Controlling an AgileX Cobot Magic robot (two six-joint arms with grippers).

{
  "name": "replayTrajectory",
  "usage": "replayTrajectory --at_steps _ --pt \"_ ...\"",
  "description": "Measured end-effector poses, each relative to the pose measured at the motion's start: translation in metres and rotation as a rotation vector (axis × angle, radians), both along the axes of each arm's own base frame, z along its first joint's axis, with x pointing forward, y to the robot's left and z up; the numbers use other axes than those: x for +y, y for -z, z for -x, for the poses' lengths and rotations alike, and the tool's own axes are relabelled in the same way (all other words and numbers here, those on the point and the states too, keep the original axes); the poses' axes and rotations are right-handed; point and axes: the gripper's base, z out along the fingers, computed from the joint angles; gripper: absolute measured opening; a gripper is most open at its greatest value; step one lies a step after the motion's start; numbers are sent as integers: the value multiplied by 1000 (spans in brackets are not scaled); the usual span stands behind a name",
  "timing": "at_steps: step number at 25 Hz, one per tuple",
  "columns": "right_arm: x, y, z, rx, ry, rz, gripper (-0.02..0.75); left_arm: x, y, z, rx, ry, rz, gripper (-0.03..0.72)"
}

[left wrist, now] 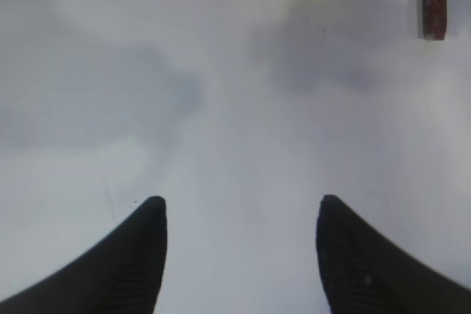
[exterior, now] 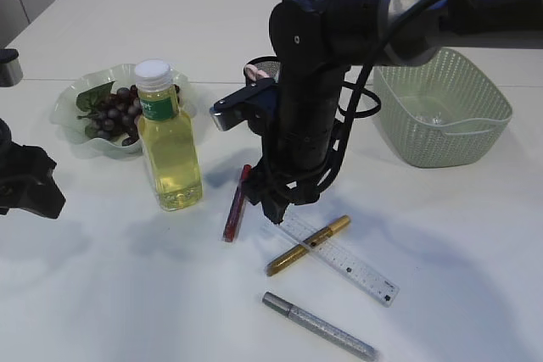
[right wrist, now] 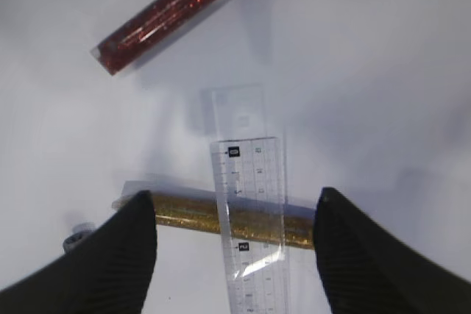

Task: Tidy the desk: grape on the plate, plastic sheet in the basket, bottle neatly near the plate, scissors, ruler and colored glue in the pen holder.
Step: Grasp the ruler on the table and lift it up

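Right arm (exterior: 305, 125) plunges steeply, jaws spread over ruler (right wrist: 250, 211) (contact unclear).

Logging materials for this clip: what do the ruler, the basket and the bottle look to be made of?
Ruler: clear, glossy plastic by the look; the gold glue stick shows through it. Basket: pale green, matte, probably moulded plastic, with a woven-look perforated wall. Bottle: transparent, likely plastic, though glass cannot be ruled out; yellow liquid shows through, under a white ribbed cap.
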Motion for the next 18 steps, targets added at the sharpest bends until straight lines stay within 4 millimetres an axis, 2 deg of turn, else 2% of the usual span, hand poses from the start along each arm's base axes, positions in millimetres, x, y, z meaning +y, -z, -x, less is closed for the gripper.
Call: replayTrajectory --at_steps 7,18 --pt "3 4 -4 -34 -26 -17 530 0 -1 -2 -19 0 -2 471" --pt "4 33 -7 20 -30 20 531 0 -1 -2 -19 0 -2 462"
